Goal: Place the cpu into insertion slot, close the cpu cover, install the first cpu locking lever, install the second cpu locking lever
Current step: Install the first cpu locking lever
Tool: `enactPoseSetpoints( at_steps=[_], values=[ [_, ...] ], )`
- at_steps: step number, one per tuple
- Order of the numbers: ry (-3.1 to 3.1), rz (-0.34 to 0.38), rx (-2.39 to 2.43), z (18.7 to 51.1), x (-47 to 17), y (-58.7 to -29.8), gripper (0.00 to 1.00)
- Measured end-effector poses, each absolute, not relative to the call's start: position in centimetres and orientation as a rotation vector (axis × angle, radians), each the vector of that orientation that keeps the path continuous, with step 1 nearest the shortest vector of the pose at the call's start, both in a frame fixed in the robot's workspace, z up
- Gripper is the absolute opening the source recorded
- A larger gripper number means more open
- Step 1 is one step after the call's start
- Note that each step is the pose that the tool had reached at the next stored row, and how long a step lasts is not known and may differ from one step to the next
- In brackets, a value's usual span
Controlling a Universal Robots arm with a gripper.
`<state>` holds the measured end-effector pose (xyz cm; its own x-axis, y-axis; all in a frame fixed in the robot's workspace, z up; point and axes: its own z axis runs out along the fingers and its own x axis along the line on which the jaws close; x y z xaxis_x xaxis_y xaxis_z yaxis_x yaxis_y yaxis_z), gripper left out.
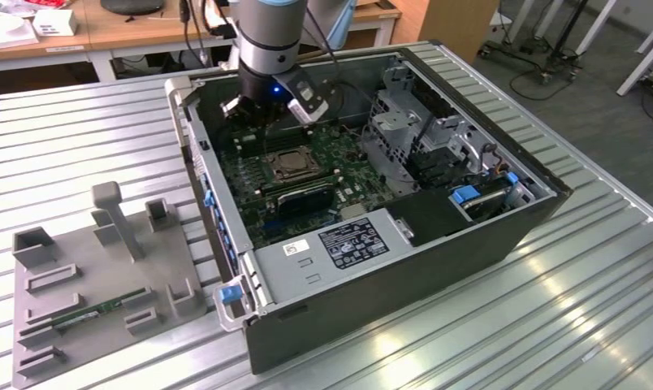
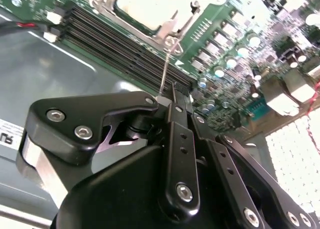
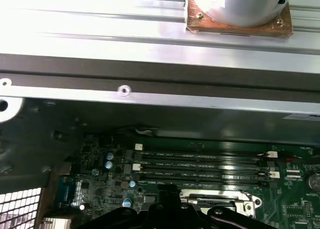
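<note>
In the exterior view my gripper [image 1: 270, 128] hangs inside the open computer case, just behind the insertion slot [image 1: 287, 166] on the green motherboard. The cpu [image 1: 287, 166] lies in the slot, its pale top showing through the window of the silver cpu cover [image 1: 270, 172], which lies flat over it. The second wrist view has the cover's front edge [image 2: 167, 31] and a thin wire locking lever [image 2: 165, 69] standing up from it. The lever's free end rests against the side of my gripper [image 2: 175, 87], whose fingers are pressed together. They do not pinch the lever.
Black memory slots [image 3: 200, 166] run beside the socket. The case wall [image 1: 196, 154], a drive cage [image 1: 403, 122] and the power supply [image 1: 338, 244] close in the space. A grey fixture tray [image 1: 77, 284] with a green memory stick [image 1: 99, 310] lies at the exterior view's left.
</note>
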<state>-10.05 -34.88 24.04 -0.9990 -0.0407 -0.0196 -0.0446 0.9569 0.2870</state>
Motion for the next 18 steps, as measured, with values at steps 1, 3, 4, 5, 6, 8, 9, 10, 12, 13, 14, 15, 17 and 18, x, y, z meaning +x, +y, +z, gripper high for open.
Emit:
enactPoseSetpoints(
  at_steps=[1, 3, 4, 5, 6, 8, 9, 10, 12, 13, 14, 15, 17, 18],
  values=[
    [3.094, 0.454, -0.066, 24.0, -9.8, -34.9, 0.11],
    [3.094, 0.454, -0.064, 24.0, -9.4, -34.9, 0.11],
    [3.094, 0.454, -0.064, 24.0, -9.2, -34.9, 0.11],
    [3.094, 0.454, -0.062, 24.0, -9.0, -34.9, 0.11],
    [3.094, 0.454, -0.061, 24.0, -8.8, -34.9, 0.11],
    [3.094, 0.454, -0.059, 24.0, -8.4, -34.9, 0.11],
    [3.094, 0.454, -0.057, 24.0, -8.3, -34.9, 0.11],
    [3.094, 0.454, -0.057, 24.0, -8.1, -34.9, 0.11],
    [3.094, 0.454, -0.055, 24.0, -7.7, -34.9, 0.11],
    [3.094, 0.454, -0.055, 24.0, -7.5, -34.9, 0.11],
    [3.094, 0.454, -0.054, 24.0, -7.3, -34.9, 0.11],
    [3.093, 0.454, -0.054, 23.9, -7.2, -34.9, 0.11],
    [3.094, 0.454, -0.054, 23.8, -7.1, -34.9, 0.11],
    [3.094, 0.454, -0.054, 23.6, -7.0, -34.9, 0.11]
  ],
)
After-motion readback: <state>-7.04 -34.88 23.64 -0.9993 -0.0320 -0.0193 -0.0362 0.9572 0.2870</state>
